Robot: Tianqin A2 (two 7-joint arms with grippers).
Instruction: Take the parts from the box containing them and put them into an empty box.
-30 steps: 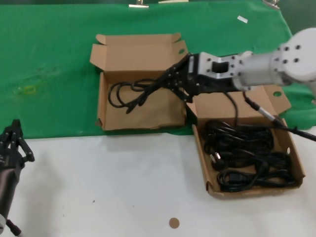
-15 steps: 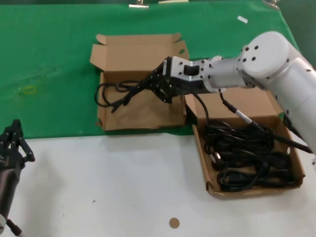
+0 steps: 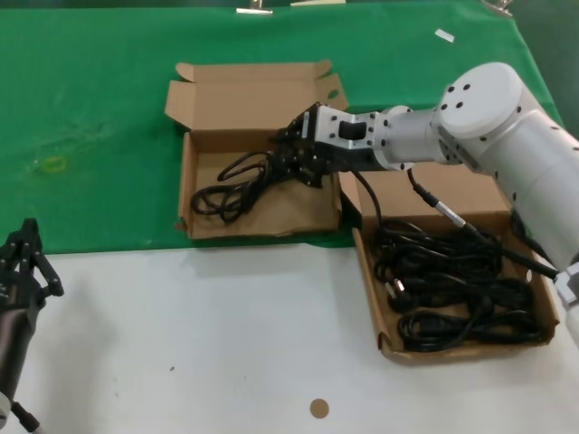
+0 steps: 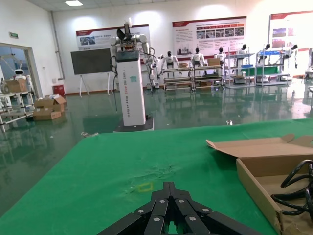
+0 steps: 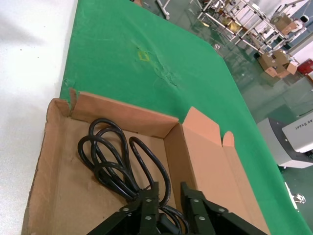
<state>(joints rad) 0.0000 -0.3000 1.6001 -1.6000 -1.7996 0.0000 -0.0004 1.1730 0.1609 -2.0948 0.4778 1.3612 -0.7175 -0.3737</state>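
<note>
One black power cable (image 3: 231,185) lies coiled on the floor of the left cardboard box (image 3: 185,194), the one with the ragged front edge. My right gripper (image 3: 288,155) hangs low over that box's right side, jaws apart, with strands of the cable (image 5: 110,161) running between the fingers; the wrist view shows the gripper (image 5: 169,188) above the box wall (image 5: 122,115). The right box (image 3: 366,271) holds a tangled mass of black cables (image 3: 452,280). My left gripper (image 3: 27,240) is parked at the near left, shut and empty (image 4: 169,185).
The right box straddles the border of the green cloth (image 3: 90,117) and the white table (image 3: 199,334). A small brown disc (image 3: 317,408) lies near the front edge. The left box's side (image 4: 254,171) shows in the left wrist view.
My right gripper carried the cable left over the left box, then came down and back a little. The cable, hanging before, now rests coiled on the box floor and the jaws have parted.
</note>
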